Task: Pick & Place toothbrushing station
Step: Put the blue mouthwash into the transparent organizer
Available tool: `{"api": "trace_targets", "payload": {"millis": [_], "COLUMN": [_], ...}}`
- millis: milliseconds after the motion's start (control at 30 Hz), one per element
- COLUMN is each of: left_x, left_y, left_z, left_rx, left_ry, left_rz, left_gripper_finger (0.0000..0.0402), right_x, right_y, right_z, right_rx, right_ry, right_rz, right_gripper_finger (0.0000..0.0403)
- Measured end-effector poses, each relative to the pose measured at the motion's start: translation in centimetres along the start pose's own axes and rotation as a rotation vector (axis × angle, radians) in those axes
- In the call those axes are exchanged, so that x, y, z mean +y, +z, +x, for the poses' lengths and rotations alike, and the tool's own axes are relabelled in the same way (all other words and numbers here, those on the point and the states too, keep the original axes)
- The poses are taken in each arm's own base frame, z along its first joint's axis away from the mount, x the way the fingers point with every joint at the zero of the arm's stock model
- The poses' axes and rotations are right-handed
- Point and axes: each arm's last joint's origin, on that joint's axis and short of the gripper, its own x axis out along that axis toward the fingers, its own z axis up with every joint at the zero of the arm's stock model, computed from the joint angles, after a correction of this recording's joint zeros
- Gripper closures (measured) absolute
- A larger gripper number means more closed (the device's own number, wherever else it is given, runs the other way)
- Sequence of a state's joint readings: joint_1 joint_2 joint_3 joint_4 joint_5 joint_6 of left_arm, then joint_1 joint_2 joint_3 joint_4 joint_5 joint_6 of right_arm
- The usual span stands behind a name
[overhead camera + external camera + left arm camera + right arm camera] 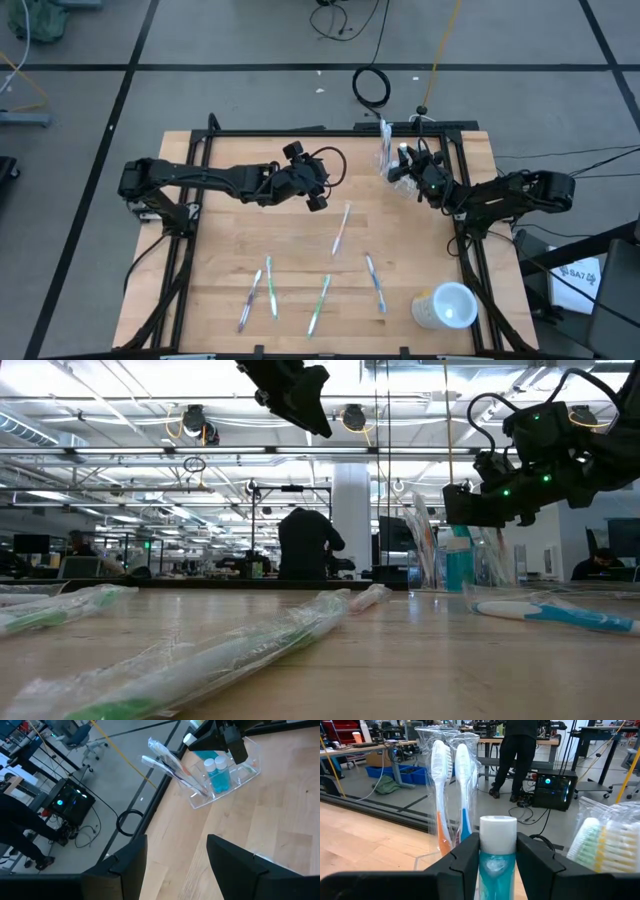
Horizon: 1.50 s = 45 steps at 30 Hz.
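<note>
This is a robotics lab on a large open-plan industrial floor. The pale wooden table top [300, 250] sits in a black metal frame [190, 190] that carries two dark jointed arms — a purpose-built test rig. The grey concrete floor [230, 40] around it is marked with black tape lines [130, 75] and strewn with loose black cables [371, 87]. Beyond the table, long rows of ceiling strip lights [120, 430] run over benches crowded with equipment, a white square pillar [352, 520] rises mid-room, and a person in dark clothes [305, 545] stands at a workbench. A black computer box with a glowing blue light [555, 792] rests on the floor, near blue plastic bins [395, 774].
</note>
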<state>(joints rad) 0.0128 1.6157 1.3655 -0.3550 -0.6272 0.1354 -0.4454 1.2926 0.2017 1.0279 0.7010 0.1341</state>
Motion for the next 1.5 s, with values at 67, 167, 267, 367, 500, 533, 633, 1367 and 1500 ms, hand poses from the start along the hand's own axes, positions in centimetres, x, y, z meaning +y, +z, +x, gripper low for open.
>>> {"api": "trace_targets", "payload": {"millis": [67, 167, 267, 367, 500, 533, 633, 1367, 1500], "left_x": [0.00, 0.00, 0.00, 0.00, 0.00, 0.00, 0.00, 0.00, 0.00], "left_y": [0.00, 0.00, 0.00, 0.00, 0.00, 0.00, 0.00, -0.01, -0.01], "left_z": [0.00, 0.00, 0.00, 0.00, 0.00, 0.00, 0.00, 0.00, 0.00], "left_rx": [0.000, 0.000, 0.000, 0.000, 0.000, 0.000, 0.000, 0.001, 0.001], "left_ry": [0.000, 0.000, 0.000, 0.000, 0.000, 0.000, 0.000, -0.001, -0.001], "left_rz": [0.000, 0.000, -0.001, -0.002, -0.003, -0.003, -0.003, -0.009, -0.009], "left_gripper_finger": [0.0190, 0.0190, 0.0190, 0.0190, 0.0190, 0.0190, 0.0190, 0.0190, 0.0190], "right_x": [0.00, 0.00, 0.08, 0.08, 0.08, 0.08, 0.08, 0.11, 0.11], "right_y": [0.00, -0.01, -0.02, -0.01, -0.01, -0.01, -0.02, -0.66, -0.66], "right_z": [0.00, 0.00, 0.00, 0.00, 0.00, 0.00, -0.01, -0.02, -0.02], "right_rx": [0.000, 0.001, 0.004, 0.004, 0.004, 0.004, 0.004, 0.063, 0.063], "right_ry": [0.000, 0.002, 0.027, 0.029, 0.029, 0.029, 0.029, 0.070, 0.069], "right_rz": [0.000, -0.004, -0.018, -0.016, -0.016, -0.016, -0.016, -0.119, -0.119], "right_gripper_finger": [0.0289, 0.0289, 0.0289, 0.0289, 0.0289, 0.0289, 0.0288, 0.0288, 0.0281]}}
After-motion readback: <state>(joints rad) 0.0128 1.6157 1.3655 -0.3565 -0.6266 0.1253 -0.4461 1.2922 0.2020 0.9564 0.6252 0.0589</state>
